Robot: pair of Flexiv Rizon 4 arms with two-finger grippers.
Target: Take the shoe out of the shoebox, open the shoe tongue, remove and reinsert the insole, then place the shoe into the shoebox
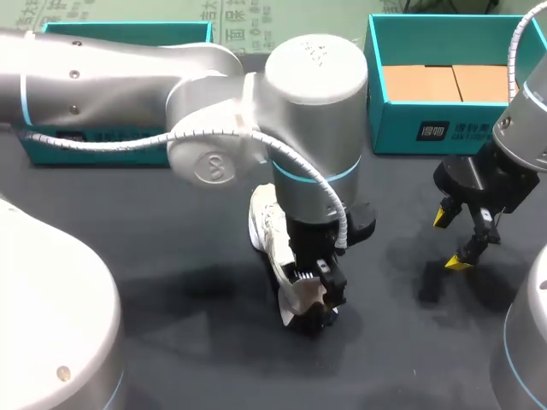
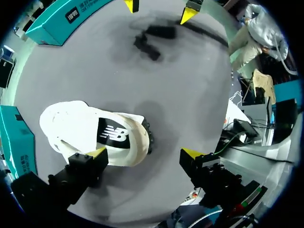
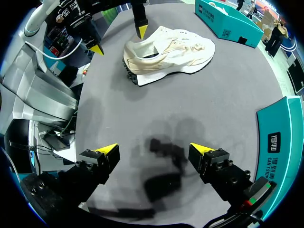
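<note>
A white sneaker (image 1: 267, 229) stands on the dark table near the middle, toe toward the back. In the left wrist view I look down into the sneaker (image 2: 76, 128), where a black insole (image 2: 114, 135) with a white logo lies. My left gripper (image 1: 313, 295) is open over the heel; one fingertip (image 2: 97, 153) sits at the heel collar and the other stands well clear of the shoe. The right wrist view shows the sneaker (image 3: 173, 47) ahead with the left arm's yellow tips at its heel. My right gripper (image 1: 457, 239) hangs open and empty to the right, also as right gripper (image 3: 156, 149).
A teal shoebox (image 1: 444, 132) with brown cardboard inside stands at the back right, close behind my right gripper. A second teal box (image 1: 94, 149) sits at the back left, partly hidden by my left arm.
</note>
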